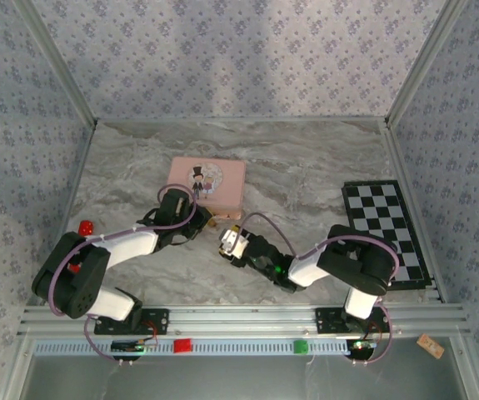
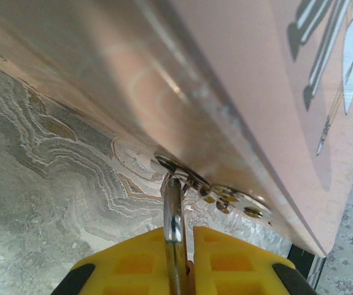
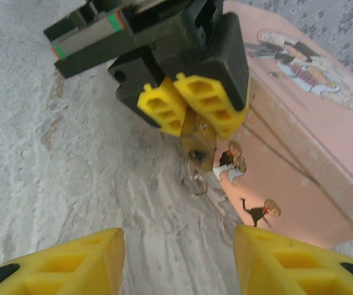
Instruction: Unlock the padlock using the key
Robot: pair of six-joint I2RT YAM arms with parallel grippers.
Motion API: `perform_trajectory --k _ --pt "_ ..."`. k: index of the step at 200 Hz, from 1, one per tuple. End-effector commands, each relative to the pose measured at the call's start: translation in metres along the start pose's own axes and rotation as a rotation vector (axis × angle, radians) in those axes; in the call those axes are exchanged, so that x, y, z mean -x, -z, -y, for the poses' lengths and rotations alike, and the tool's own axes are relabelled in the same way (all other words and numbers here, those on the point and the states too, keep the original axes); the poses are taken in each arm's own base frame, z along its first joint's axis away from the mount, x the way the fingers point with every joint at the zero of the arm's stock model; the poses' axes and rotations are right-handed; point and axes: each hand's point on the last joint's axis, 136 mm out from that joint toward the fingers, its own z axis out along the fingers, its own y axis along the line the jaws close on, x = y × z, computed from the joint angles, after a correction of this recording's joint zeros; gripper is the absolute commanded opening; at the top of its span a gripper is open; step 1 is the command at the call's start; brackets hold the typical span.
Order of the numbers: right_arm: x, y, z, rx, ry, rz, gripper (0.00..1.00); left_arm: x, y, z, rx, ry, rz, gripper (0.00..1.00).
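Jaws of your left gripper (image 3: 191,127): they are pressing together on the top of the padlock (image 3: 199,147), pinching it in the upper middle of the right wrist view.
Jaws of your right gripper (image 3: 179,246): they are standing wide apart at the bottom of that view, with nothing between them.
Padlock: it is hanging down from the left fingers, just in front of the side of the pink tin (image 3: 311,123). Its little dark keyhole is facing your right gripper. In the left wrist view its thin silvery loop (image 2: 174,215) is reaching up to the tin's latch (image 2: 225,198). You cannot tell if it is hooked through.
Key: you are not holding it in either gripper. A tiny silvery bit (image 3: 196,182) is hanging at the keyhole end of the padlock. It may be the key, but it is too small to tell.
Step in hand: you are holding the padlock steady with the left. My guess is that you are also getting the open right gripper ready to grip the key at the padlock and turn it. The turning of the key is not yet done.
Next move: it is calling for the right gripper to go forward to that silvery bit at the padlock. It should close softly on the wide end. After that, the key needs turning in the padlock.
Watch out: the bit is tiny and hanging, so it may be slipping away from the fingers. It is also very near the padlock, so you are risking a bump.
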Motion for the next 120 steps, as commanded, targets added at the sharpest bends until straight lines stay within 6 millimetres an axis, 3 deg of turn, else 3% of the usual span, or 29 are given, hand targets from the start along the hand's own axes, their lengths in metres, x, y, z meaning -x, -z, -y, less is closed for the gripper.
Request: perform_trajectory --k 1,50,120 --pt "0.020 -0.009 0.008 -0.052 0.022 0.054 0.50 -0.003 0.008 0.035 -0.114 -0.036 -0.030 0.00" --pt "0.019 -0.022 0.008 -0.082 0.057 0.032 0.49 -0.007 0.004 0.035 -0.125 -0.032 -0.040 0.00" --pt "0.005 -0.027 0.003 -0.074 0.086 -0.014 0.39 -0.008 0.002 0.035 -0.125 -0.033 -0.043 0.00"
